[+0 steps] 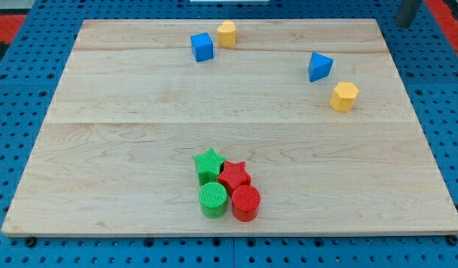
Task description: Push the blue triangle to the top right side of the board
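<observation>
Sitting upper right on board (124, 97): blue triangle (319, 66), just abv yellow hexagon (344, 97); my tip visible just past board's top right corner.

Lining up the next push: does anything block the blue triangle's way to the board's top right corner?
Nothing visible does. The blue triangle has bare board toward the view's top right; the yellow hexagon sits below it, off that path. My tip's end is in view.
</observation>
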Robot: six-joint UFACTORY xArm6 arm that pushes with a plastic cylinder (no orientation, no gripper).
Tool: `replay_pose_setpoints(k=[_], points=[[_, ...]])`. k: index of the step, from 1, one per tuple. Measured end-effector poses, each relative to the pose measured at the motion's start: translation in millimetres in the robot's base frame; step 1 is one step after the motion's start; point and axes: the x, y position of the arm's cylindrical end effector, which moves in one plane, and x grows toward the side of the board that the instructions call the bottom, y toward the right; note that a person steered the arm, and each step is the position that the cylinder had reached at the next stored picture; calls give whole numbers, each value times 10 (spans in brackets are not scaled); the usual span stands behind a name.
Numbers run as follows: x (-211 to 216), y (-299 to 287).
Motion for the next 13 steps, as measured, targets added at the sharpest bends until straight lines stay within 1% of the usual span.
replay_pose_setpoints(k=[3,4,5,6,9,10,11,12,13], points=[[26,101],[73,-141],[347,-378],[457,-480],[768,-441],[1031,-469],[1114,-567],[1203,-1247],[1590,-1798]])
